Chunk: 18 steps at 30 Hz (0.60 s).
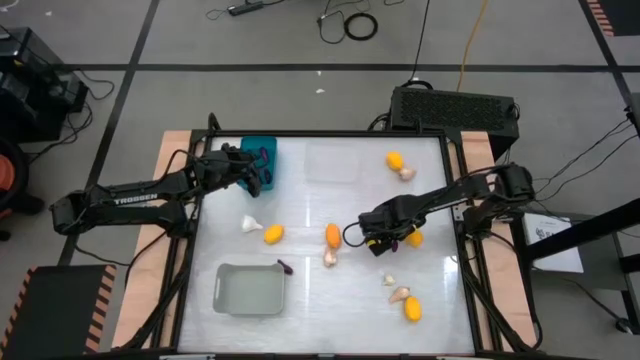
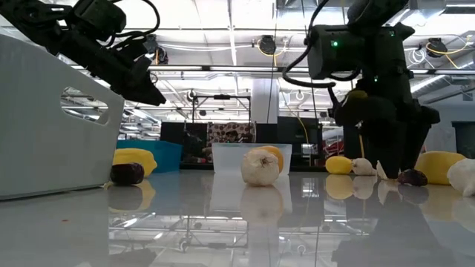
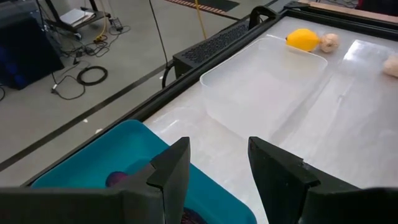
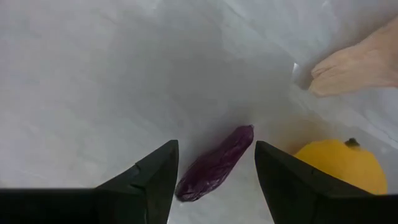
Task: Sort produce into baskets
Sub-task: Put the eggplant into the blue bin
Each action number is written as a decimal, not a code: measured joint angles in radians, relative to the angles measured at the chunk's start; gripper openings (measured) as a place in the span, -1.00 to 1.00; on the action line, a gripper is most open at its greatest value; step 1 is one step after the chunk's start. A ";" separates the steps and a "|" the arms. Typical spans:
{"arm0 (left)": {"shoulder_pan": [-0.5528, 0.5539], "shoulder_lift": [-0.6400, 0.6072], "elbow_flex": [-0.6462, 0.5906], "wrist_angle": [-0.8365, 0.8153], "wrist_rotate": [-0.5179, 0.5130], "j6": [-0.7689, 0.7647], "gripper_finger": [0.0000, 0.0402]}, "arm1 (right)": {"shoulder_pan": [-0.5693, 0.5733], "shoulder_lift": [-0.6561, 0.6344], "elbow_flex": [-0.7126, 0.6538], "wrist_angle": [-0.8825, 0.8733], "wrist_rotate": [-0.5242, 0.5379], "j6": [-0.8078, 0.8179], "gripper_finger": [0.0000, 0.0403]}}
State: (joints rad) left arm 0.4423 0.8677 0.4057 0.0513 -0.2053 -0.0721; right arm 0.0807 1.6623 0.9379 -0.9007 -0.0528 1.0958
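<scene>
Lying nearest the front table edge, a yellow-orange oval (image 1: 412, 309) and a pale garlic-like bulb (image 1: 399, 294) sit at the right, while the larger pale grey bin with rounded corners (image 1: 250, 288) stands at the left with a small dark purple eggplant piece (image 1: 284, 267) just beside its rim. Mid-table, the right gripper (image 1: 378, 242) hovers low over another dark purple eggplant (image 4: 214, 164), its fingers (image 4: 149, 180) spread apart on either side of it without touching; a yellow oval (image 4: 339, 165) lies just beside it. An orange oval (image 1: 333, 235) and a garlic bulb (image 1: 329, 257) rest nearby. Farther back, the left gripper (image 3: 217, 171) hangs over the teal plastic bin (image 1: 259, 160), fingers apart and empty, purple pieces inside the bin. Next to it sits the clear see-through bin (image 1: 332, 163).
</scene>
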 joint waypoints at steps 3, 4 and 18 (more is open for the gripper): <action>0.000 0.000 0.000 0.000 0.000 -0.001 -0.15 | 0.000 0.011 0.000 0.001 -0.004 -0.028 -0.03; 0.000 0.000 0.000 0.000 0.000 -0.001 -0.15 | 0.000 0.013 0.000 0.002 -0.005 -0.033 -0.06; 0.000 0.000 0.000 0.001 0.001 -0.001 -0.15 | -0.062 0.014 0.000 0.029 -0.005 -0.134 -0.77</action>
State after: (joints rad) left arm 0.4427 0.8677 0.4057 0.0521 -0.2047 -0.0731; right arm 0.0182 1.6760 0.9376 -0.8715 -0.0578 0.9619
